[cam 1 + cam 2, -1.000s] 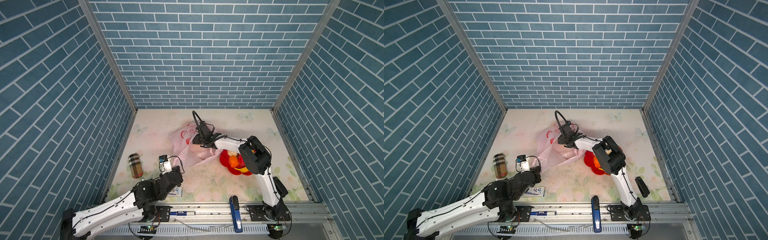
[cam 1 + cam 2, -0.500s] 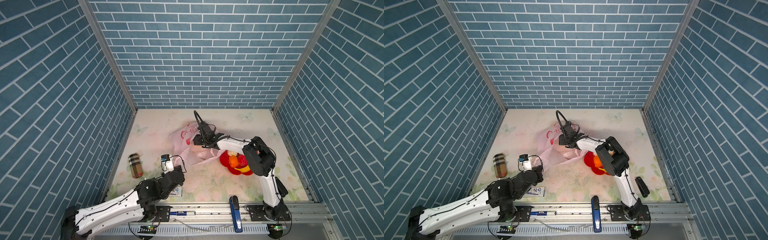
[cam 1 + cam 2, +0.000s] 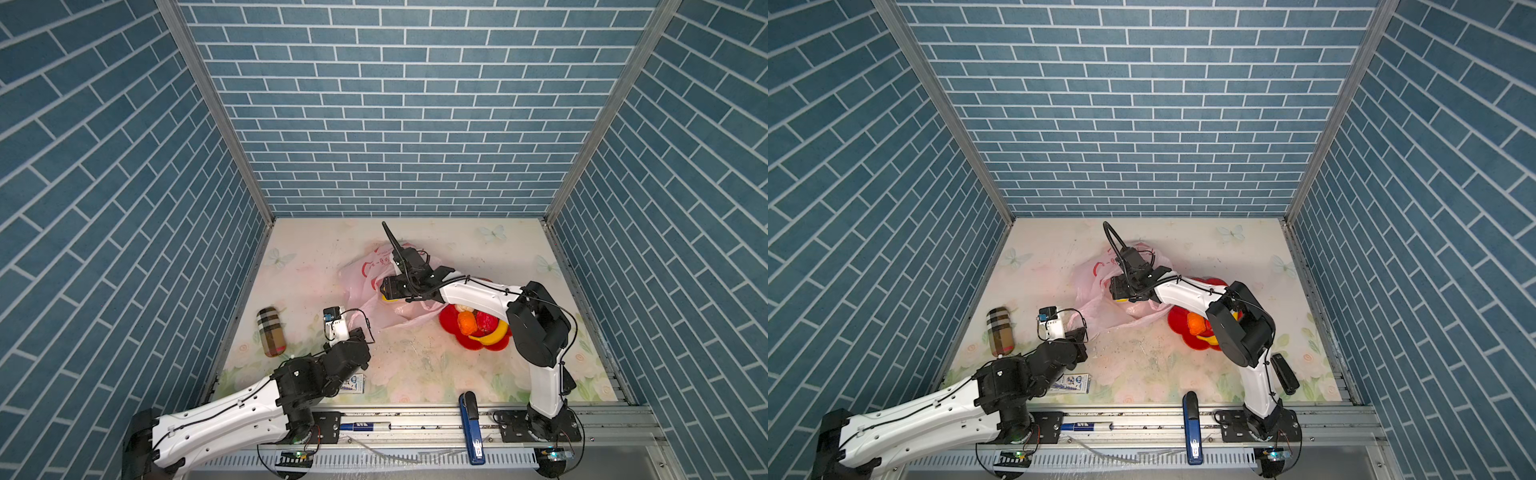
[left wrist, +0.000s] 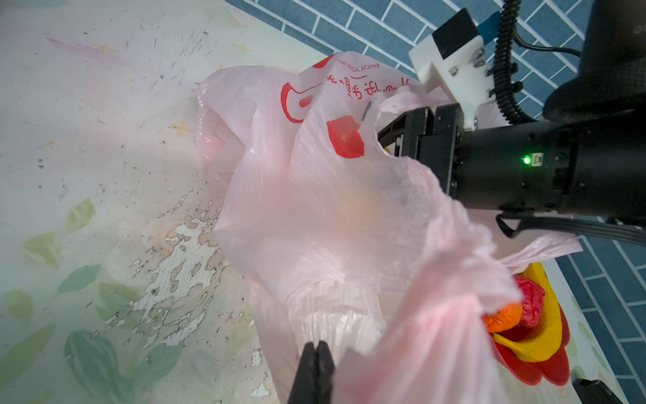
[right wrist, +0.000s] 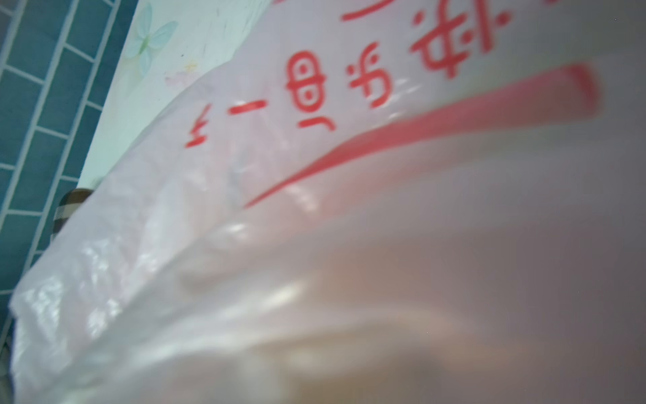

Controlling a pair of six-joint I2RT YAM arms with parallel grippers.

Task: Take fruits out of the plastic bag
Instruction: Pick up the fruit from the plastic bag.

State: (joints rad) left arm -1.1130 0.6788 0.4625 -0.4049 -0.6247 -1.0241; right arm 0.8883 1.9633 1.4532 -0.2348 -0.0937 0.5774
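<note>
The pale-pink plastic bag (image 3: 374, 274) lies crumpled mid-table, with red lettering on it. My left gripper (image 4: 316, 353) is shut on the bag's near edge (image 3: 359, 322) and holds it stretched. My right gripper (image 3: 388, 287) reaches into the bag's mouth. Film hides its jaws and covers most of the right wrist view (image 5: 314, 210). Something yellow (image 3: 386, 296) shows at its tip, and a yellowish glow (image 4: 363, 203) shows through the film. On the red flower-shaped plate (image 3: 449, 322) lie an orange fruit (image 3: 466, 322), a red one (image 3: 486, 321), a banana (image 3: 495, 334) and a beige one (image 3: 462, 308).
A plaid cylinder (image 3: 271, 331) lies by the left wall. A small carton (image 3: 355, 383) sits under my left arm. A blue stapler-like tool (image 3: 470, 428) rests on the front rail, and a black object (image 3: 1284, 373) lies at the front right.
My right arm's elbow has swung right and toward the front while its gripper stayed in the bag's mouth. My left gripper kept its hold and crept slightly forward.
</note>
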